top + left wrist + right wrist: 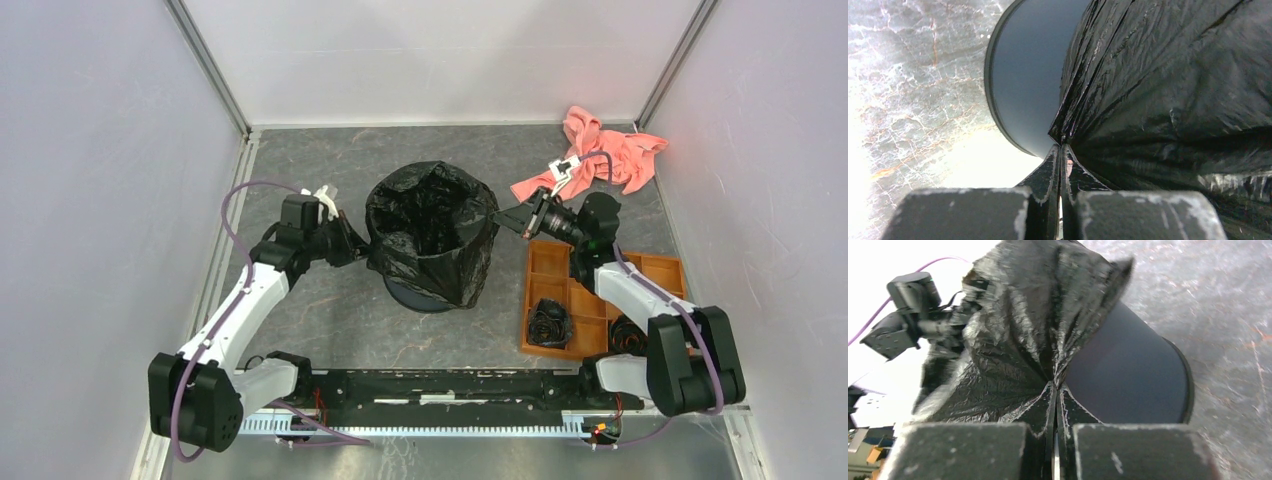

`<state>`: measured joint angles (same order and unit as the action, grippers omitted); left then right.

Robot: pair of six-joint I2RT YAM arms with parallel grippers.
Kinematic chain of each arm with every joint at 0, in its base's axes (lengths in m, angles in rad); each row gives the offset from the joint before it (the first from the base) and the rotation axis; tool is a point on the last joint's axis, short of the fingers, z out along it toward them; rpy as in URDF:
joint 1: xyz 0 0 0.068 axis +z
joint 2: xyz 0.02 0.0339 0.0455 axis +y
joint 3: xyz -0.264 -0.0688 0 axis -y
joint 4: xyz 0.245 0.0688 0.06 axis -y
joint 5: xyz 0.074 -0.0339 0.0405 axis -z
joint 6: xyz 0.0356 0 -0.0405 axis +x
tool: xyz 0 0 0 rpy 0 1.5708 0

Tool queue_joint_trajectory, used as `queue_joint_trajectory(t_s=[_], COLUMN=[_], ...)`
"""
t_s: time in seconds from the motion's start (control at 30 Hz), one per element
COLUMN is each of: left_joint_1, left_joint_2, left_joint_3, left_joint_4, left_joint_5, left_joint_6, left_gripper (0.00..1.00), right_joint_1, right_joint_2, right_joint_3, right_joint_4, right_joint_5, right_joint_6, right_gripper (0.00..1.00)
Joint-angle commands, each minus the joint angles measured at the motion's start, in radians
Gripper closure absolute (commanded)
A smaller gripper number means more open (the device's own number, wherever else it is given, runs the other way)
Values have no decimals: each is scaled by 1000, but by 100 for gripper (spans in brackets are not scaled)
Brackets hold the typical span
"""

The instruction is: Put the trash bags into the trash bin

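The glossy black trash bag [430,225] is draped over the dark navy trash bin [415,293] in the table's middle, its mouth spread open over the bin's top. My left gripper [360,243] is shut on the bag's left edge, and the left wrist view shows the film [1168,90] pinched at my fingertips beside the bin wall [1033,85]. My right gripper [505,217] is shut on the bag's right edge, and the right wrist view shows the bag [1023,330] gathered at my fingertips next to the bin [1133,375].
An orange compartment tray [560,285] with small black rolls [550,323] lies right of the bin, under my right arm. A salmon-pink cloth [610,150] lies at the back right. White walls enclose the grey table [330,310] on three sides.
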<state>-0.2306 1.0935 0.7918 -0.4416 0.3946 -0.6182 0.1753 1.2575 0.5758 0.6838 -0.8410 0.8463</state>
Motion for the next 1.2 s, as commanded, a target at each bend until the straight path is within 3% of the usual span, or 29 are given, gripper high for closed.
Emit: queue_joint_trajectory(t_s=[0.0, 0.17, 0.37, 0.47, 0.57, 0.6, 0.73, 0.97, 1.07, 1.17], left_joint_1=[2, 2, 2, 2, 2, 2, 2, 2, 2, 2], left_joint_2=[2, -6, -7, -8, -8, -11, -31, -60, -71, -79], left_joint_3=[-45, -87, -146, -175, -171, -167, -152, -128, -129, -137], left_joint_4=[64, 70, 82, 94, 90, 86, 73, 47, 43, 44], left_joint_5=[-7, -22, -32, -37, -34, -36, -31, -18, -17, -16], left_joint_6=[-42, -44, -47, -52, -52, -53, -58, -57, -57, -61], left_gripper=[98, 98, 98, 98, 98, 98, 96, 91, 91, 91], right_joint_1=[3, 6, 23, 31, 42, 48, 69, 150, 234, 324], right_joint_2=[76, 124, 140, 137, 107, 86, -61, -346, -416, -453], right_joint_3=[-40, -73, -17, 36, 117, 145, 178, 68, 2, -96], right_joint_4=[-18, -23, -170, -293, -536, -627, -854, -1047, -1008, -806], right_joint_5=[47, 43, 71, 112, 240, 309, 454, 458, 313, 218], right_joint_6=[-102, -150, -275, -372, -527, -566, -659, -687, -627, -443], right_gripper=[100, 100, 100, 99, 94, 91, 60, 26, 12, 4])
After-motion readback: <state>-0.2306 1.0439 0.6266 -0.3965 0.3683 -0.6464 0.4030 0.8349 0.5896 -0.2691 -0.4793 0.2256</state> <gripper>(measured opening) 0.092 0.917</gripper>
